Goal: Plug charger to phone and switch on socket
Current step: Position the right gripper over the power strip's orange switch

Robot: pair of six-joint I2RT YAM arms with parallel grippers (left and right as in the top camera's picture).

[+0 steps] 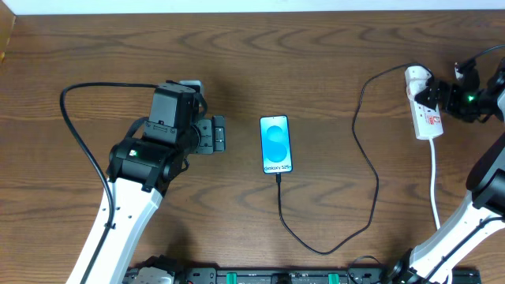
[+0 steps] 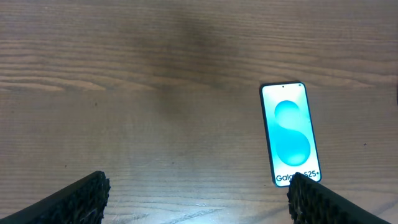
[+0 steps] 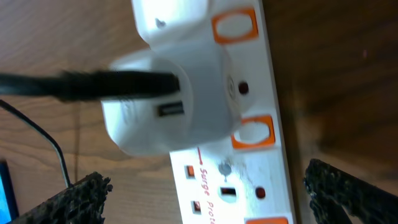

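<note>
From above, the right arm's dark head covers part of the socket (image 1: 427,120). Up close, the right gripper (image 3: 205,186) stands spread wide over that glossy white strip, its rough black pads (image 3: 84,198) cut off at the frame's edge. The blurred, rounded white plug (image 3: 171,102) sits in the strip. The charger (image 1: 371,170), a thin black cord, loops across the wood-grain table (image 1: 237,47) to the lower edge of the phone (image 1: 275,144); whether its tip is seated there is too small to tell. The left gripper (image 1: 218,134) hovers just left of the phone, its jaws apart.
</note>
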